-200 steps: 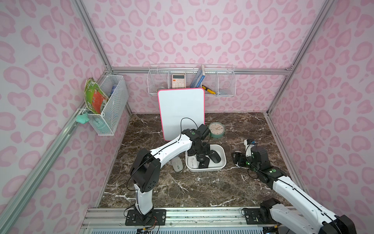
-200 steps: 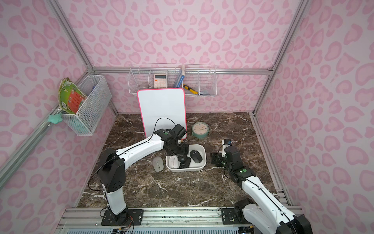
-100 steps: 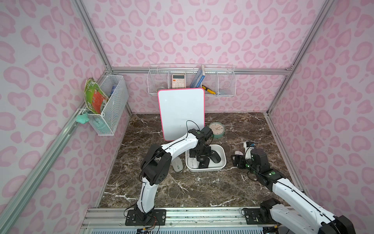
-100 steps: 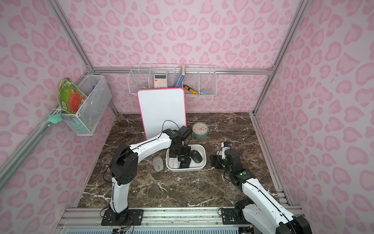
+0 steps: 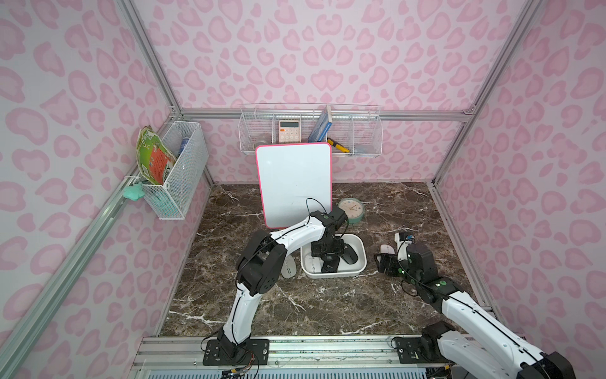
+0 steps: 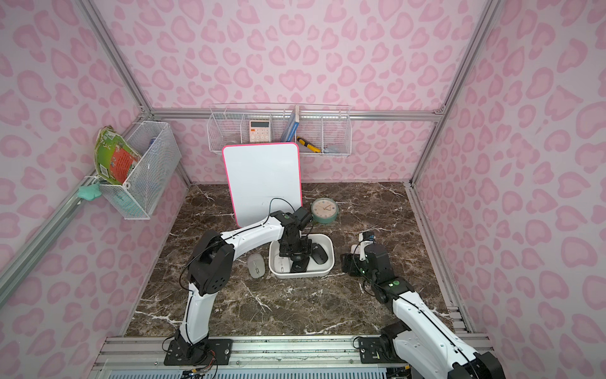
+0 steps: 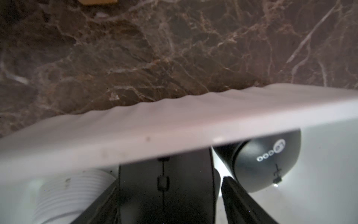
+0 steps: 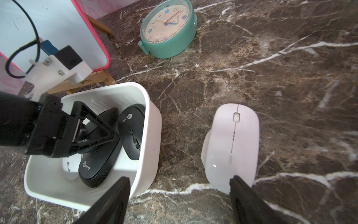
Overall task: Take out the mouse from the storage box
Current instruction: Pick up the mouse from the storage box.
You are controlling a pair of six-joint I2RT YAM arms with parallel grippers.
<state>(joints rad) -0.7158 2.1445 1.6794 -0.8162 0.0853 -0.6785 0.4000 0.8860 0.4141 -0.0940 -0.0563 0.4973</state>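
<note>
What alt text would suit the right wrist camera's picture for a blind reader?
The left gripper reaches into the white storage box and straddles a black mouse beside a second black mouse. Outside the box a pale pink mouse lies on the dark marble table, ahead of the open right gripper, with a teal clock and pink-framed whiteboard beyond.

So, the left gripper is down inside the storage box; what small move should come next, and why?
Probably close the left gripper on the middle black mouse. Its fingers stand on either side of that mouse inside the storage box, and the left wrist view shows a thin bright gap beside one finger, so the mouse seems not yet clamped.
</note>
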